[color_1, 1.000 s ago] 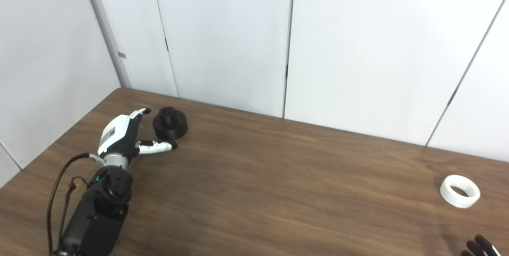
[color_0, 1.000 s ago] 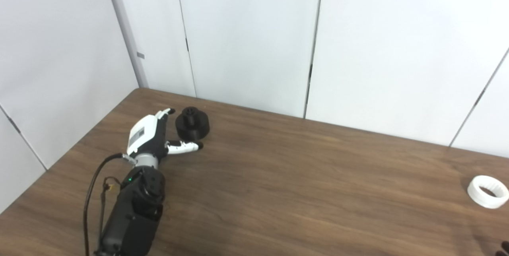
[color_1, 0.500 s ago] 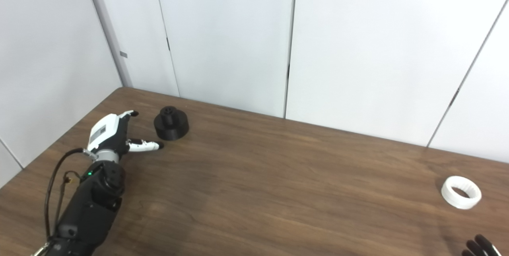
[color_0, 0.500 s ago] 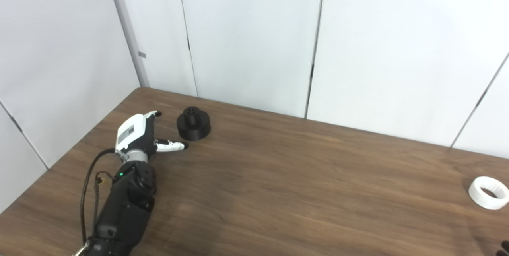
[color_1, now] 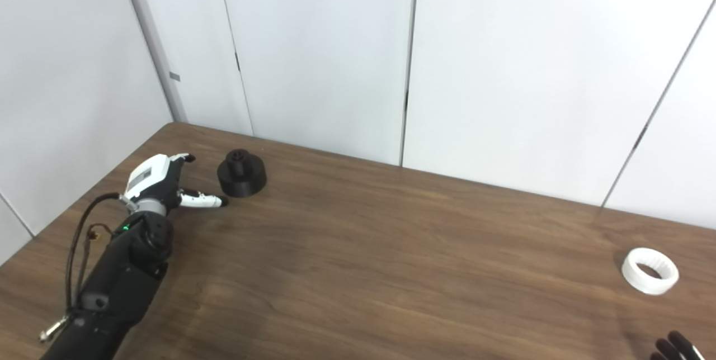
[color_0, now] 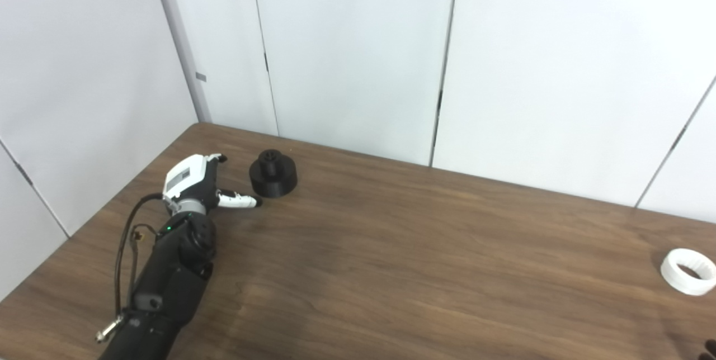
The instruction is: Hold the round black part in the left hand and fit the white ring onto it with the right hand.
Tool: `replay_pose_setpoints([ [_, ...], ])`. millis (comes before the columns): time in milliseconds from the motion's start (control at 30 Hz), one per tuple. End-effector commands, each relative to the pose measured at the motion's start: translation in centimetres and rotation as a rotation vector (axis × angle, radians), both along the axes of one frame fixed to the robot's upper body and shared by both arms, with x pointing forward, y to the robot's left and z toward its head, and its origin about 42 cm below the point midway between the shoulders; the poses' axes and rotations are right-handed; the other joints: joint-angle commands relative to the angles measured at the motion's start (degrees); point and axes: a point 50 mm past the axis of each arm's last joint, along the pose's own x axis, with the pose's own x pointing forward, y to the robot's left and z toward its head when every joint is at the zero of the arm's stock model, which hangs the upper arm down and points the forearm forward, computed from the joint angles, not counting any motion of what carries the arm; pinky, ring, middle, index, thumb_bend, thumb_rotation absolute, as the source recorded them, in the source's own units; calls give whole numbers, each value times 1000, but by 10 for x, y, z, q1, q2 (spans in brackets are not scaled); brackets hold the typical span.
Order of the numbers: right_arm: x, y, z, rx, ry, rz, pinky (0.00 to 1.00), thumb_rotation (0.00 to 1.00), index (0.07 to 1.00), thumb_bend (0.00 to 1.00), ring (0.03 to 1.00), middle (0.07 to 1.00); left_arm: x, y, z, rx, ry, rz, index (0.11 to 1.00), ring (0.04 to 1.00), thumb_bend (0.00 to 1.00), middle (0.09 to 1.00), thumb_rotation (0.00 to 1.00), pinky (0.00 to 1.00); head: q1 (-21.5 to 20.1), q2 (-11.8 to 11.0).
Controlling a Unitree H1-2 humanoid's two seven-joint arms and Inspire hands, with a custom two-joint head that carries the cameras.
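The left robot hand [color_0: 193, 184] sits spread wide, empty, just beside the round black part [color_0: 273, 173] on the desk [color_0: 391, 248], so grasping it comes next; the white ring [color_0: 688, 271] waits well apart, the right robot hand [color_1: 674, 346] barely showing, its state untellable.

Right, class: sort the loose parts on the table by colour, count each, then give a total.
Black: 1, the round black part
White: 1, the white ring
Total: 2
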Motion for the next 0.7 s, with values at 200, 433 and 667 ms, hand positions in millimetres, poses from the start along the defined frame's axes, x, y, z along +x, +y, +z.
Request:
replay_pose_setpoints([
  [200, 4, 2, 14, -26, -73, 5, 862, 982, 890, 703, 908, 895, 23, 9, 21, 21, -65, -28, 860, 977, 1000, 956, 306, 976, -5, 1],
  [433, 4, 5, 15, -42, -63, -3, 816, 980, 889, 725, 910, 891, 36, 9, 20, -23, -20, -61, 875, 981, 1000, 960, 346, 958, -7, -2],
  [667, 4, 6, 15, -50, -66, 0, 797, 980, 894, 744, 918, 889, 48, 13, 26, -53, 15, -63, 879, 976, 1000, 960, 372, 914, -7, -1],
])
